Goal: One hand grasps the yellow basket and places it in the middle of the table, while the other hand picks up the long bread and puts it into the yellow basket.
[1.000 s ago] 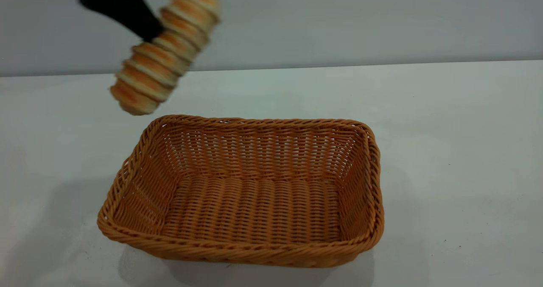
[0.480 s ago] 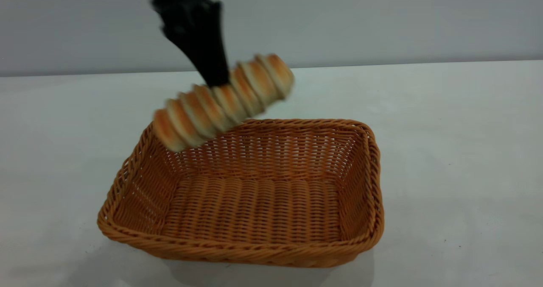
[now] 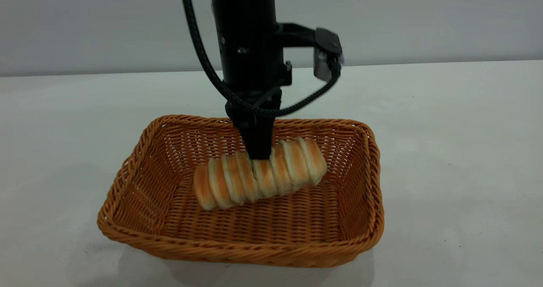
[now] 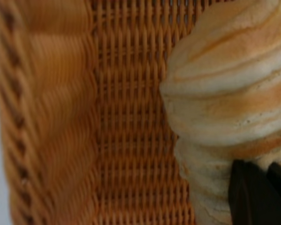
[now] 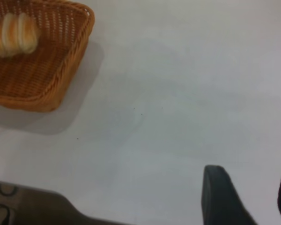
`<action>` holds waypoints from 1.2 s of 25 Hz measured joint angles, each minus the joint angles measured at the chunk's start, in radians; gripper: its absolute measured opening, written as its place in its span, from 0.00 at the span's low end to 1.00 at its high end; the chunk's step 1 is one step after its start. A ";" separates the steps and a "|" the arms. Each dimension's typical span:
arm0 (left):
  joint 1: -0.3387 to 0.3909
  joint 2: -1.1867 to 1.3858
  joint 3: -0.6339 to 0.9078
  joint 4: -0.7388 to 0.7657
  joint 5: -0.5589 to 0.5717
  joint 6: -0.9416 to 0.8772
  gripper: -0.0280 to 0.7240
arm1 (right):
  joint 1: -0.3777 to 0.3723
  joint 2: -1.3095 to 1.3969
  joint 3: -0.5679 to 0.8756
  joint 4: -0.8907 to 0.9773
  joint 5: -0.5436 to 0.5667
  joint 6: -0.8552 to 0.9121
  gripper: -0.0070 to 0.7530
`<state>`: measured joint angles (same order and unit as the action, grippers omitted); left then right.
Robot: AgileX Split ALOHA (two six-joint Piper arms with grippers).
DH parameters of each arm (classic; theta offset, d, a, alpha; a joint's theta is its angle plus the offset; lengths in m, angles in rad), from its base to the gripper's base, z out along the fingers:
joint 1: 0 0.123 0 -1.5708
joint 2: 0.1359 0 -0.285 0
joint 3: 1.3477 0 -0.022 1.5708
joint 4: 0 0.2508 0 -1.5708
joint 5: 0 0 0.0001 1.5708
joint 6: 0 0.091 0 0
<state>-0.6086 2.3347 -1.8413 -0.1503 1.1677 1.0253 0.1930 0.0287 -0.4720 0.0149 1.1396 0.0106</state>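
Note:
The yellow basket [image 3: 237, 253] stands on the white table [image 3: 458, 151], near its middle. The long bread [image 3: 292, 164], striped orange-brown and cream, hangs low inside the basket, tilted with its left end lower. My left gripper [image 3: 258, 151] comes straight down from above and is shut on the bread's middle. In the left wrist view the bread [image 4: 225, 84] fills the frame beside the basket's weave [image 4: 126, 140], with my black fingers [image 4: 250, 197] on it. My right gripper [image 5: 250, 178] is open and empty over bare table, away from the basket [image 5: 42, 79] and bread [image 5: 14, 33].
The left arm's black cable [image 3: 199, 54] and wrist camera [image 3: 326, 54] hang above the basket's far rim. A dark strip with cables [image 5: 18, 206] lies past the table edge in the right wrist view. A grey wall [image 3: 424, 20] stands behind the table.
My left gripper has carried the bread from high at the back left, rightwards and down, into the basket. The basket has not moved.

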 joint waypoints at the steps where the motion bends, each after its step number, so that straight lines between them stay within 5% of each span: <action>1: -0.001 0.002 0.000 0.002 0.000 -0.007 0.04 | 0.000 0.000 0.000 0.000 0.000 0.000 0.46; 7: -0.002 0.002 -0.012 0.005 0.000 -0.048 0.10 | 0.000 0.000 0.000 0.000 0.000 0.000 0.46; 17: -0.003 0.002 -0.024 0.046 0.000 -0.151 0.60 | 0.000 0.000 0.000 0.000 -0.001 0.000 0.46; 30: -0.003 -0.339 -0.197 0.166 0.000 -0.516 0.62 | 0.000 0.000 0.000 0.000 -0.001 -0.001 0.46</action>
<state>-0.6111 1.9956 -2.0381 0.0161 1.1677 0.5097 0.1930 0.0287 -0.4720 0.0149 1.1388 0.0097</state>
